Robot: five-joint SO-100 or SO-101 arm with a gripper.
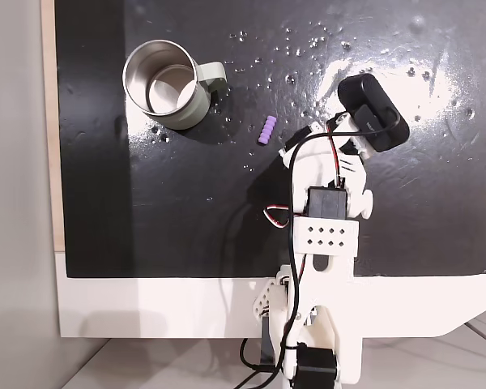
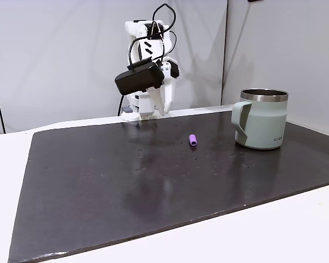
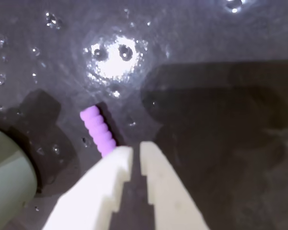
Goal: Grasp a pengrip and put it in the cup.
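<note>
The light-purple ribbed pengrip [image 1: 266,130] lies on the black mat, right of the cup [image 1: 166,85], a grey-green mug with a shiny steel inside and its handle turned toward the pengrip. My gripper [image 1: 292,148] hovers just right of and below the pengrip in a fixed view. In the wrist view the two white fingers [image 3: 153,167] stand almost together with nothing between them, and the gripper [image 3: 136,149] ends just short of the pengrip [image 3: 98,129], which lies slightly left of the left finger. From the side, the pengrip [image 2: 193,139] lies left of the cup [image 2: 260,120].
The black mat [image 1: 186,219] covers most of a white table and carries shiny droplets and glare. The arm's base [image 1: 312,356] sits at the near edge in a fixed view. A black camera [image 1: 373,109] rides on the wrist. Cup wall [image 3: 9,167] shows at the wrist view's left.
</note>
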